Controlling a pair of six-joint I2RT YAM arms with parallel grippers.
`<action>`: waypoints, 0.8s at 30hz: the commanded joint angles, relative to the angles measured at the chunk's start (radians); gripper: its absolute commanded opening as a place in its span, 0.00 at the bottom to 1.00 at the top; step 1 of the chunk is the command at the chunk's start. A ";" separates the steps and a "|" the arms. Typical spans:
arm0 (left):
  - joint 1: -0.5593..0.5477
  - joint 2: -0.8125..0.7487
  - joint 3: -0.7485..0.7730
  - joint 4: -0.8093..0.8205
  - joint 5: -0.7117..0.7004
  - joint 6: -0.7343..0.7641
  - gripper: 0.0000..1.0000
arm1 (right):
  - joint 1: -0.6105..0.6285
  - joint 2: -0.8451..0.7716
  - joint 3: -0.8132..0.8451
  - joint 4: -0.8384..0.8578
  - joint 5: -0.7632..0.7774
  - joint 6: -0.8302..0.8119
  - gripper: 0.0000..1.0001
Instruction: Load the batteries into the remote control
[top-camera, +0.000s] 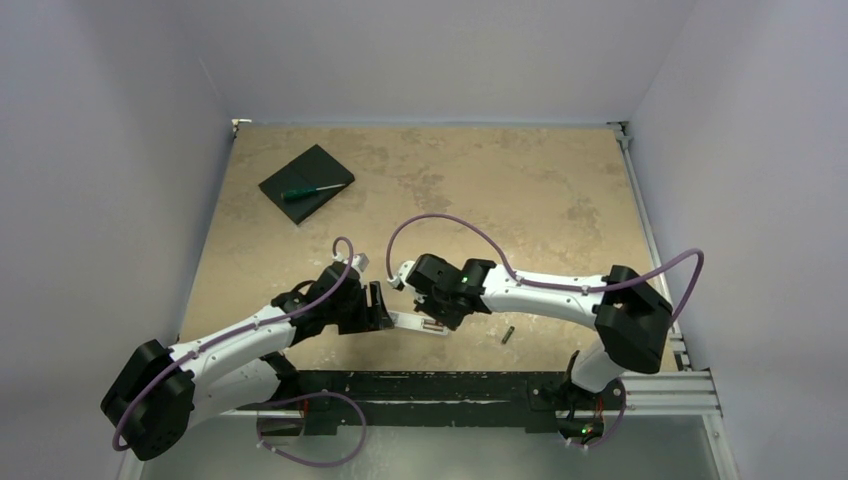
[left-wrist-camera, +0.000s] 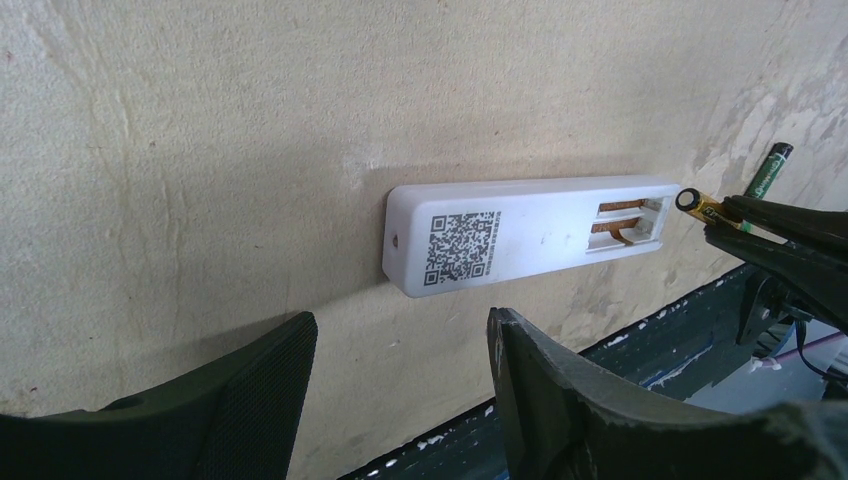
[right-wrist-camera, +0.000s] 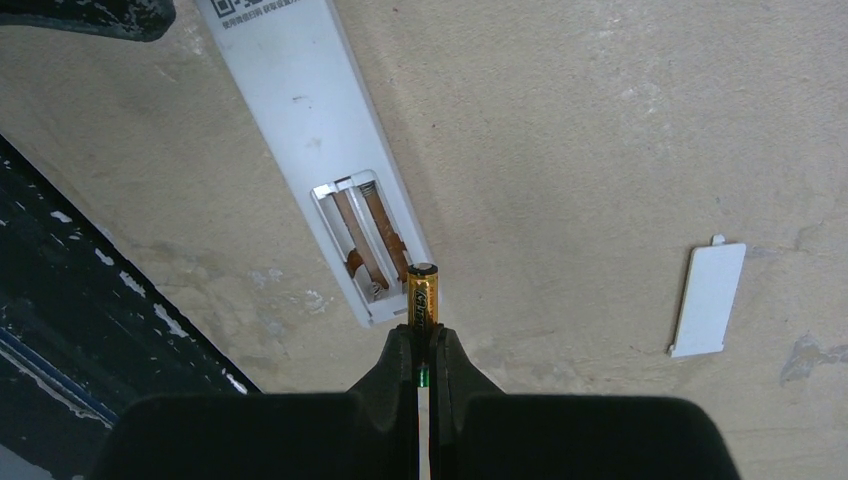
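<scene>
The right pincer (right-wrist-camera: 421, 338) pinched a battery (right-wrist-camera: 422, 288) at the open bay of the remote control (left-wrist-camera: 540, 228) — back-up on the desk (top-camera: 500, 190); the left pincer (left-wrist-camera: 400, 335) stood wide beside it.

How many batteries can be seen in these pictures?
2. One battery is gripped in the right end effector, its tip beside the remote control's open compartment. The other battery lies loose on the table. The compartment holds none.

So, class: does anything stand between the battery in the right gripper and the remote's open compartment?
Nothing visible does. The battery held by the right gripper sits at the edge of the open compartment of the remote control, both slots are empty, and the cover lies apart on the table.
</scene>
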 joint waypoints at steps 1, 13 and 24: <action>0.006 -0.015 0.036 0.003 0.000 0.028 0.63 | 0.006 0.010 0.046 0.023 -0.026 -0.026 0.00; 0.006 -0.009 0.034 0.007 0.004 0.028 0.63 | 0.008 0.053 0.062 0.046 -0.056 -0.061 0.01; 0.006 0.001 0.031 0.011 0.002 0.032 0.63 | 0.009 0.078 0.059 0.055 -0.076 -0.084 0.02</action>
